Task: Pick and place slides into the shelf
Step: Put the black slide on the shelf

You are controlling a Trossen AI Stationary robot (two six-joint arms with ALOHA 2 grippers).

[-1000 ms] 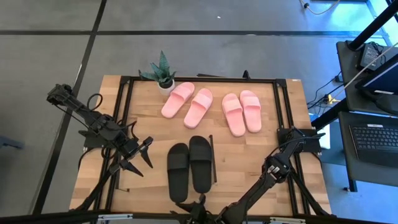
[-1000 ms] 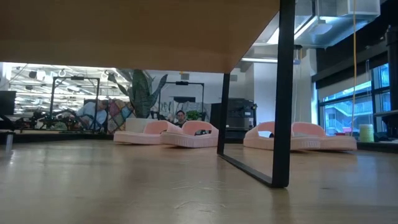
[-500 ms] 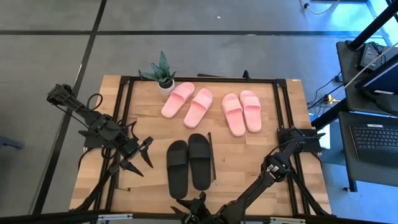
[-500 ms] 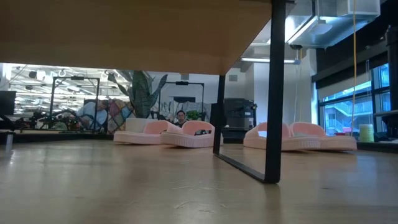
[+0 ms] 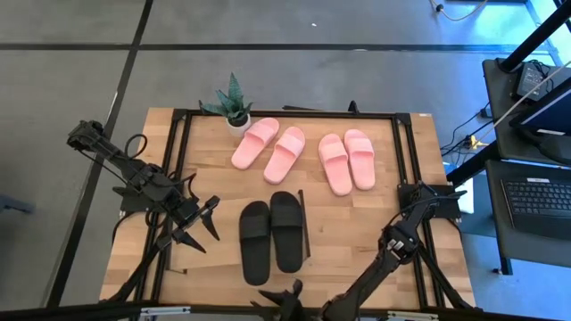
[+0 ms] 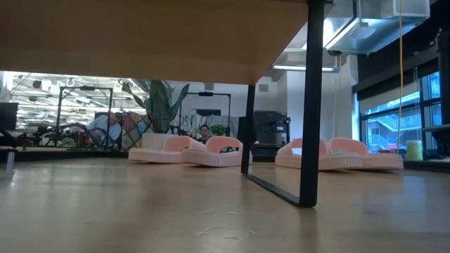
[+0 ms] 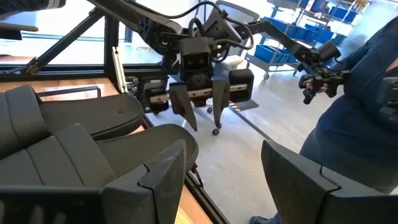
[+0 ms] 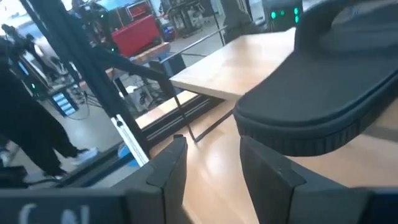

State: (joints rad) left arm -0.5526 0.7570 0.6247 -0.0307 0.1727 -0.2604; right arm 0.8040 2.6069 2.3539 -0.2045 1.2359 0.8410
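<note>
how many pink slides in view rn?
4. One pale pink pair beside the potted plant, the other pair to its right; all lie behind the black pair. None looks hidden.

Even, bright overhead light, soft shadows; window glare in the low view, close foreground blurred in wrist views.

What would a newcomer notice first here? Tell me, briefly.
Two pale pink pairs of slides lie side by side at the table's far half, next to a small potted plant. Nearer, the black pair sits on the shelf between the arms: the left gripper open beside it, the right gripper at the near edge.
</note>
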